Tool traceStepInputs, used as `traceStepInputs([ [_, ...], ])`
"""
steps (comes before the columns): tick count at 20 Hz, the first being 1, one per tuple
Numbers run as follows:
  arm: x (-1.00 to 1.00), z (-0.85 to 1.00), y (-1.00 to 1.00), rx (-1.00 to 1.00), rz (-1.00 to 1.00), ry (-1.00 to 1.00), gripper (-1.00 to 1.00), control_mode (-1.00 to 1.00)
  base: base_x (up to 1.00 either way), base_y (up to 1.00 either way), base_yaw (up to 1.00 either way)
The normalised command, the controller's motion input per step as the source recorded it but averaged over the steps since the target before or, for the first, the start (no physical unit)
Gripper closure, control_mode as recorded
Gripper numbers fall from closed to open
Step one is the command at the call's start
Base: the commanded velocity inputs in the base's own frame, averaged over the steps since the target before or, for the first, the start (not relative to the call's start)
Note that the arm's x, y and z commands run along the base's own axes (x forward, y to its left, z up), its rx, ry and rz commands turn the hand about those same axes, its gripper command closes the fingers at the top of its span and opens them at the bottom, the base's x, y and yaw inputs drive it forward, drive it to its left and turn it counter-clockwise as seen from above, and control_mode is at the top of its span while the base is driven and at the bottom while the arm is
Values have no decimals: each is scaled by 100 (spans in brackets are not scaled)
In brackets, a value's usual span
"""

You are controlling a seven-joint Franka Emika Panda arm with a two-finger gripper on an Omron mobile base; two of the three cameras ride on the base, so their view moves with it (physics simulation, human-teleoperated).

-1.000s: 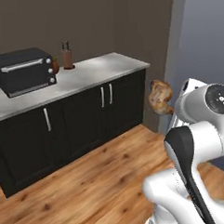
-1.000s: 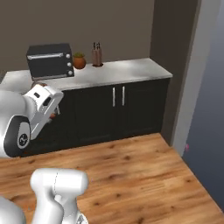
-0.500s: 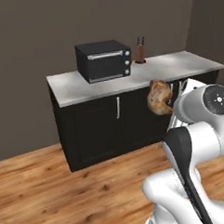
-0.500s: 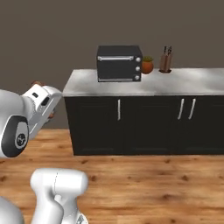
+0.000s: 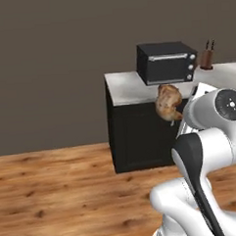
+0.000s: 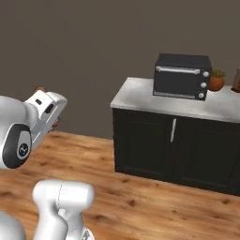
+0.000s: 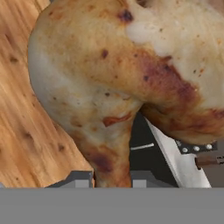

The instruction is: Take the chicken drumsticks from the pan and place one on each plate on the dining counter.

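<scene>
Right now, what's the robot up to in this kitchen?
The arm is carrying a chicken drumstick in its tool, whose tips are shut on the narrow bone end. It is held up in the air above the wood floor, in front of a dark cabinet with a toaster oven on top.

The drumstick (image 7: 127, 78) looks glossy, lumpy and browned in patches. Below it the floor (image 5: 55, 192) is grained wood. The cabinet (image 6: 173, 150) is matt black under a pale stone top (image 6: 140, 93); the oven (image 6: 182, 75) on it is black.
</scene>
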Motion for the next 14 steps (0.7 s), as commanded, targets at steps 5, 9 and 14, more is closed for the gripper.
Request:
traceStepInputs([
  [5,0,0,0,0,0,0,100,100,20,100,45],
  [9,0,0,0,0,0,0,100,100,17,100,50],
  [14,0,0,0,0,0,0,100,100,19,100,53],
])
